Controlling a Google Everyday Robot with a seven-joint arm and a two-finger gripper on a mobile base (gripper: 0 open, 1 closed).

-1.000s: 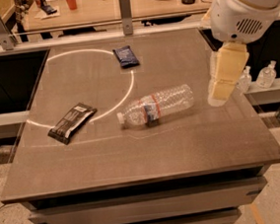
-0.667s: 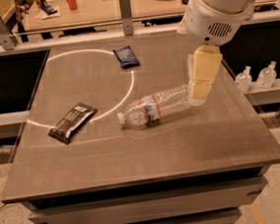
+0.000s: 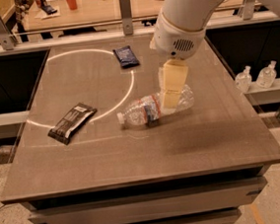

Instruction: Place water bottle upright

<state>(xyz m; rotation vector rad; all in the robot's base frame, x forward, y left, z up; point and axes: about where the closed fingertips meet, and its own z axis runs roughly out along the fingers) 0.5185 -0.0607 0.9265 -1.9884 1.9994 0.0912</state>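
The grey tabletop [image 3: 222,140] carries everything that matters here. The white robot arm [image 3: 189,10] reaches in from the upper right, over its middle. The water bottle [image 3: 140,111] lies on its side near the centre of the tabletop, white cap [image 3: 120,119] pointing left and base towards the right, so nothing of the standing-up is done yet. The cream gripper [image 3: 172,88] hangs over the bottle's right half, overlapping its ribbed body in this view. I cannot tell whether it touches the plastic, nor whether the jaws are released or clenched.

As I judge it, the grasp, the lift, the turn to vertical and the set-down are all left.

A dark snack bar [image 3: 71,123] lies well to the left and a blue packet [image 3: 126,56] lies farther back, both apart from the bottle.
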